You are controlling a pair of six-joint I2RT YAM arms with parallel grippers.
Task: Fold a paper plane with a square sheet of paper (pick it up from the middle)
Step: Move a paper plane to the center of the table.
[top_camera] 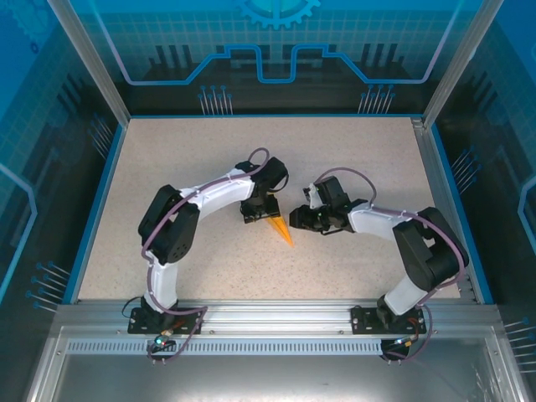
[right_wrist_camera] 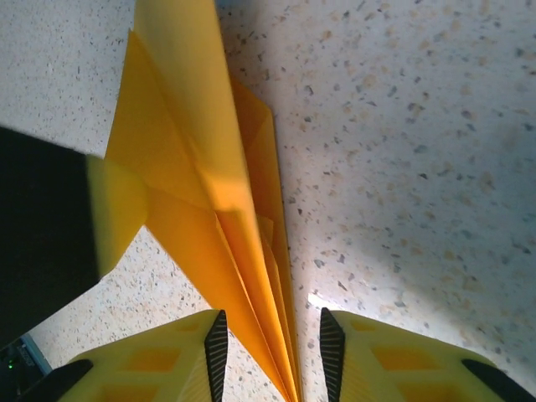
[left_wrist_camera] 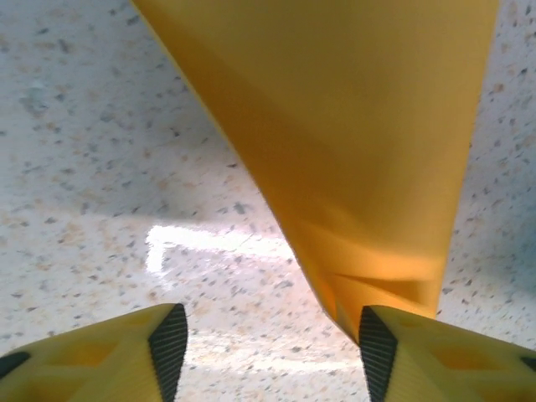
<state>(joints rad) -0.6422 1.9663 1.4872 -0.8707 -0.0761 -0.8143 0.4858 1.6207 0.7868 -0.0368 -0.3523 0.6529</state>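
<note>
The paper plane (top_camera: 282,230), a slim orange-yellow folded dart, lies on the speckled table between the two grippers, its tip pointing toward the near edge. My left gripper (top_camera: 258,211) is over its wide end. In the left wrist view the jaws (left_wrist_camera: 268,335) stand wide open, and the paper (left_wrist_camera: 360,151) rests against the inner edge of the right finger (left_wrist_camera: 377,352). My right gripper (top_camera: 303,219) sits to the plane's right. Its jaws (right_wrist_camera: 270,335) are open, and the plane's layered folds (right_wrist_camera: 209,201) run between them with a small gap on each side.
The speckled table (top_camera: 167,151) has a blue rim and is enclosed by transparent blue walls. The left gripper's yellow and black finger (right_wrist_camera: 84,218) shows at the left of the right wrist view, beside the paper. An aluminium rail (top_camera: 268,310) carries both arm bases.
</note>
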